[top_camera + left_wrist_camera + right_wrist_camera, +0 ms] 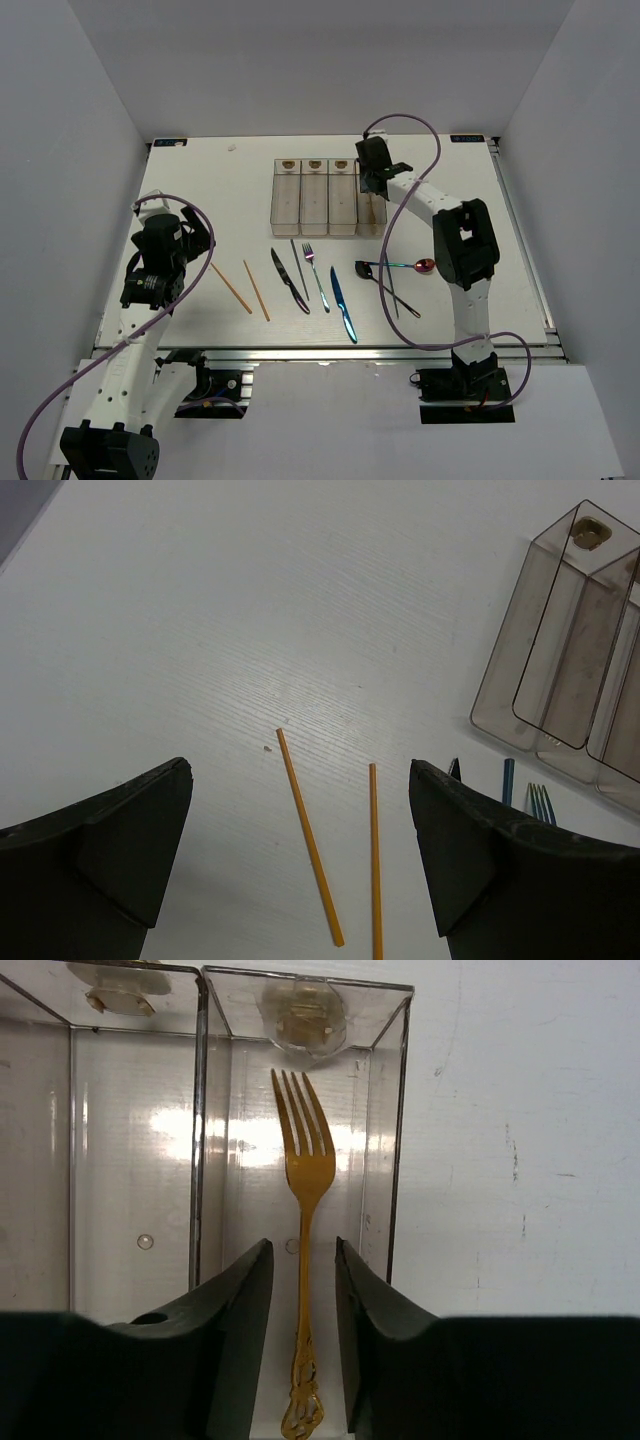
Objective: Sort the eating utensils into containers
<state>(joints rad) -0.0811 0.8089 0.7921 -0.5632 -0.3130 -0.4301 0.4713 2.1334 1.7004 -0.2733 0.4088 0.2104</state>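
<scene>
top external view: four clear bins (pixel 301 197) stand joined side by side at the far middle of the table (pixel 200 180), with tan marks at their far ends. the right gripper (pixel 375 186) hangs over the rightmost bin, which it mostly hides. the left gripper (pixel 200 240) hovers over the left part of the table, just left of two chopsticks (pixel 257 290) that lie near each other on bare table. right of them, in a loose row near the front edge, lie a black knife (pixel 288 281), a dark stick (pixel 299 262), a purple fork (pixel 316 275) and a blue knife (pixel 343 304). further right a black spoon (pixel 366 269) and a pink spoon (pixel 424 265) lie close together with the pink one's handle ending at the black one's head. left wrist view: the left gripper (pixel 300 767) is spread wide and grasps nothing. both chopsticks (pixel 311 852) lie on the table between its fingers (pixel 110 850), touching neither. a corner of the bins (pixel 500 695) shows at upper right, and the tips of the black knife (pixel 455 770), dark stick (pixel 508 780) and purple fork (pixel 540 800) peek out beside the right finger. right wrist view: a gold fork (pixel 310 1170) is inside the rightmost bin (pixel 399 1110), with its tines toward the tan-marked end and its ornate handle end toward the camera. the right gripper (pixel 303 1245) straddles the handle with its fingers (pixel 240 1300) a little apart. a gap shows on each side of the handle, so the grip looks released. the bin to the left (pixel 70 1160) shows only its clear bottom.
</scene>
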